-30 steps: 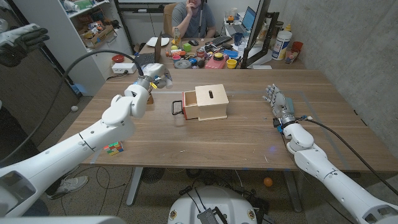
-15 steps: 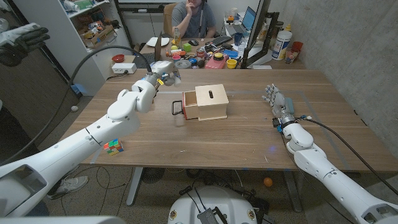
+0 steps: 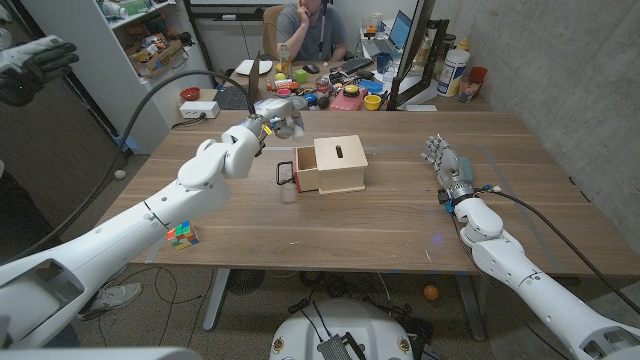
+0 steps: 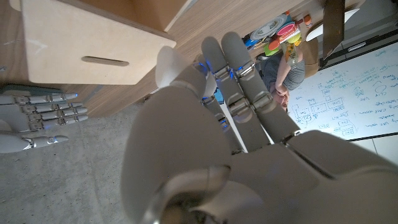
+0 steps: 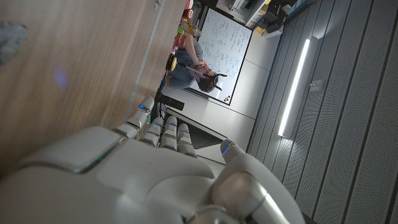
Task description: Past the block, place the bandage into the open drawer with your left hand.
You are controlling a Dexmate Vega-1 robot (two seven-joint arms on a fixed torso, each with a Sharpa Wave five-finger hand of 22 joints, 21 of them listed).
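Note:
My left hand [image 3: 274,122] hovers above the table just behind and to the left of the wooden box [image 3: 340,163]. Its fingers curl around a small white thing that looks like the bandage [image 3: 281,106]. The box's drawer [image 3: 305,174] is pulled out toward the left, with a black handle [image 3: 284,172]. A multicoloured cube [image 3: 181,236] lies near the table's front left. In the left wrist view the left hand's [image 4: 211,124] fingers are curled in, hiding what they hold, with the box [image 4: 93,43] beyond them. My right hand [image 3: 446,163] stands on its edge at the right, holding nothing.
A person [image 3: 312,28] sits behind the table at a cluttered desk [image 3: 330,92] with small colourful items. A black monitor stand [image 3: 412,60] rises at the far right. A shelf unit [image 3: 140,40] stands at the far left. Bare tabletop [image 3: 330,230] stretches in front of the box.
My left hand has moved to the right and a little farther back, carrying the white thing from the table's left toward the box. The right hand has stayed still.

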